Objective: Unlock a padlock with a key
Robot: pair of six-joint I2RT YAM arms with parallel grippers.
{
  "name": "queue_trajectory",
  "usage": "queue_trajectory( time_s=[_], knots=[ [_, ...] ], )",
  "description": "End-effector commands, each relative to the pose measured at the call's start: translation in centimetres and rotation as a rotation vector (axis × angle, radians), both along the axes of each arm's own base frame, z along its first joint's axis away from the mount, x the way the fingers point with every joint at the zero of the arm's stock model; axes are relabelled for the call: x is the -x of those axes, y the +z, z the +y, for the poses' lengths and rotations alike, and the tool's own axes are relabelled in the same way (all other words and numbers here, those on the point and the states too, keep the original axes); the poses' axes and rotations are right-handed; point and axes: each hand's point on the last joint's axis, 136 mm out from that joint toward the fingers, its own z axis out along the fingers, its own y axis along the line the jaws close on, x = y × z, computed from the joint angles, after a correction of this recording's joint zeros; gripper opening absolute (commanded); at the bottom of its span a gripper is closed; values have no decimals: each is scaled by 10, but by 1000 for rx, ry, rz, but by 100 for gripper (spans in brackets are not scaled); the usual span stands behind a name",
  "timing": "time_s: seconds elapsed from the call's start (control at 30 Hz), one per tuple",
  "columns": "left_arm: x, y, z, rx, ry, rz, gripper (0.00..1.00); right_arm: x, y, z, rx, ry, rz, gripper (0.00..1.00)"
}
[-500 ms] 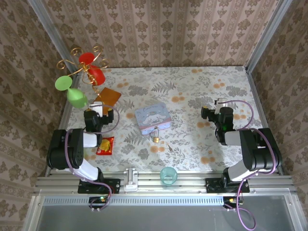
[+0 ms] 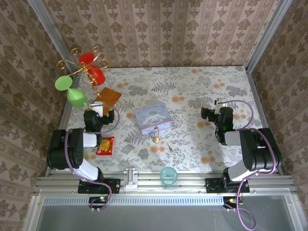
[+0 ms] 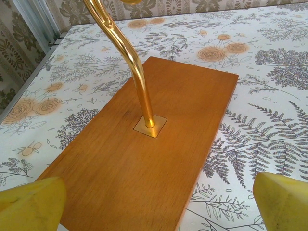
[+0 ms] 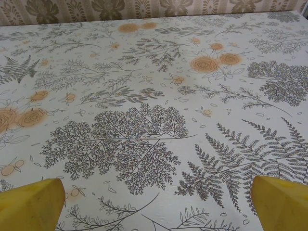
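Note:
The tiny brass-gold padlock (image 2: 156, 138) with its thin silvery shackle lies on the patterned cloth just in front of the pale blue cartoon-printed tin (image 2: 152, 118). A small key can be made out just right of and in front of the padlock. My left gripper (image 2: 97, 109) rests at the left, near the wooden base; in its wrist view the yellow fingertips (image 3: 33, 202) stand wide apart over the brown board (image 3: 144, 154), nothing between them. At the right, well away from the padlock, my right gripper (image 2: 220, 103) is open too, its fingertips (image 4: 281, 204) spread over bare floral cloth.
A gold wire stand (image 2: 86, 67) with red and green glasses rises from the wooden base (image 2: 107, 96) at back left. A red-and-yellow flat packet (image 2: 105, 145) lies by the left arm. A teal cup (image 2: 169, 175) sits at the near rail.

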Motion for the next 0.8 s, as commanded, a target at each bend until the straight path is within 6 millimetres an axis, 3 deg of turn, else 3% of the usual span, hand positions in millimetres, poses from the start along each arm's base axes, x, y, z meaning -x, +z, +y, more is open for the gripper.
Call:
queue_trajectory(
  time_s=[0.0,0.77],
  knots=[
    [-6,9,-4,-12,-27,-24,100,-5,8,-1,22,-4,-30,100],
    [-6,8,-2,-12,-17,-21,100,-4,7,-1,18,-2,-29,100]
  ],
)
